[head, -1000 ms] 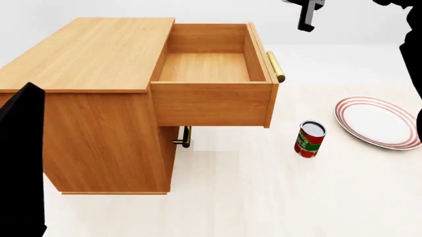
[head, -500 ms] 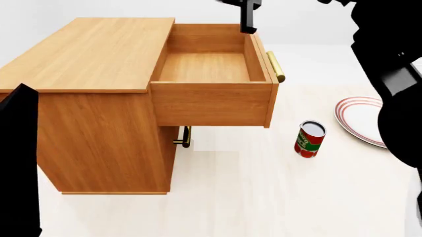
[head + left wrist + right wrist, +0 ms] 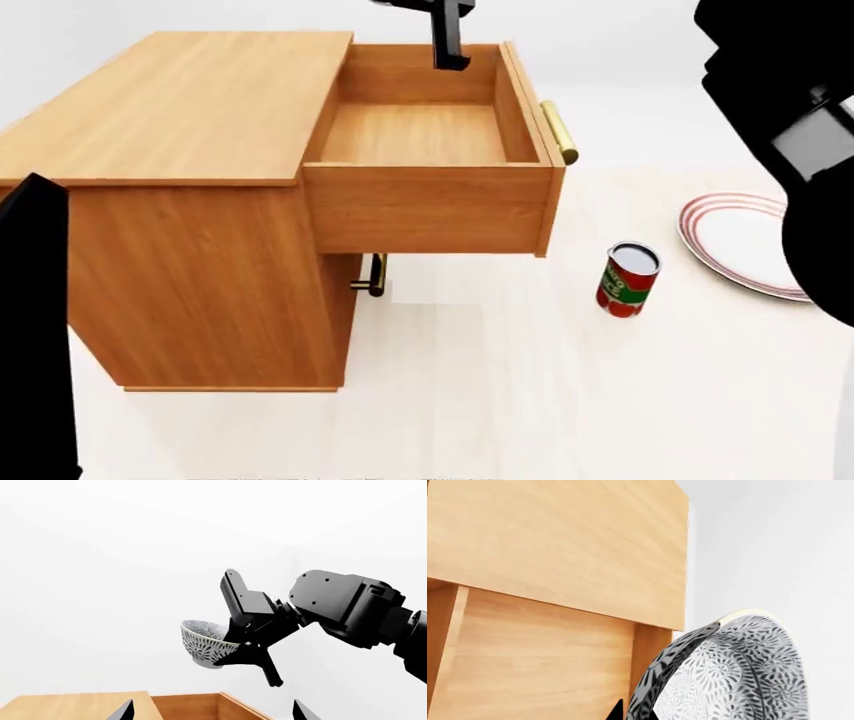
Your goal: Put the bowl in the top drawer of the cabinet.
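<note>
The bowl (image 3: 202, 647), blue-grey patterned on white, hangs in the air with my right gripper (image 3: 235, 644) shut on its rim. In the right wrist view the bowl (image 3: 740, 675) fills the near corner, above the cabinet top (image 3: 560, 545) and the drawer's inside (image 3: 527, 660). The cabinet (image 3: 187, 200) stands at the left of the head view, its top drawer (image 3: 420, 135) pulled out and bare. Only a finger of the right gripper (image 3: 451, 40) shows there, over the drawer's back wall; the bowl is out of that view. My left gripper (image 3: 212, 713) is open and holds nothing.
A red can (image 3: 627, 281) stands on the pale floor right of the drawer. Beyond it lies a white plate (image 3: 731, 245) with red rim rings. The lower drawer's brass handle (image 3: 375, 275) shows under the open drawer. My left arm (image 3: 30, 330) fills the head view's left edge.
My right arm has swung left with the bowl, from the upper right over the plate side to above the back of the open drawer. The left arm has barely shifted.
</note>
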Controlling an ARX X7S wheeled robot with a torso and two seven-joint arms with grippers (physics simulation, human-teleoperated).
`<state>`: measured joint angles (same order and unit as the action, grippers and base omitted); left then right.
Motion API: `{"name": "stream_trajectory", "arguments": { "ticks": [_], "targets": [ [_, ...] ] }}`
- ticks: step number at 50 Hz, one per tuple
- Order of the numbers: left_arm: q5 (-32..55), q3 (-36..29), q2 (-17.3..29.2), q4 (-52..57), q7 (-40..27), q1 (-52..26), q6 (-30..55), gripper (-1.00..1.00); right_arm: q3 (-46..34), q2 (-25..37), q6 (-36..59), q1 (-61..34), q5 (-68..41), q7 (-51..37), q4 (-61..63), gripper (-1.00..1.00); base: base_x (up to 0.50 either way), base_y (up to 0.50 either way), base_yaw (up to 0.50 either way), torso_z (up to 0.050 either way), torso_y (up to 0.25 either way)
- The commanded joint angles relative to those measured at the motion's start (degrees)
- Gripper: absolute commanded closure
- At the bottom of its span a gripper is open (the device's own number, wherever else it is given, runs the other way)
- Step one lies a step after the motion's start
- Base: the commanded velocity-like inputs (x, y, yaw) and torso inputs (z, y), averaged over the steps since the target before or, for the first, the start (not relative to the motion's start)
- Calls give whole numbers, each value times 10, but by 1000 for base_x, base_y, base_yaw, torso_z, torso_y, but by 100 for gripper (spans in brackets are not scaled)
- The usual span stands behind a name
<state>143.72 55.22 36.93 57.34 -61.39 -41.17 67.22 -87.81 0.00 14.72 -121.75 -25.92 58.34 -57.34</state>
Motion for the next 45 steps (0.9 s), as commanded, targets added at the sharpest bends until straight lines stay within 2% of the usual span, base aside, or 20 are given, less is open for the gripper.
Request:
{"name": "stream_trajectory", "arguments": {
  "ticks": [1,45],
  "targets": [
    [7,12,2,1,3,-3,7,-100,-3,0,0,-5,12,-3,-2,100,0,0,0,0,-137],
    [19,14,5,2,-3,-13,-4,-100,-4,0,16,-30,34,22,-1,100,0,0,0,0,-131]
  ]
}}
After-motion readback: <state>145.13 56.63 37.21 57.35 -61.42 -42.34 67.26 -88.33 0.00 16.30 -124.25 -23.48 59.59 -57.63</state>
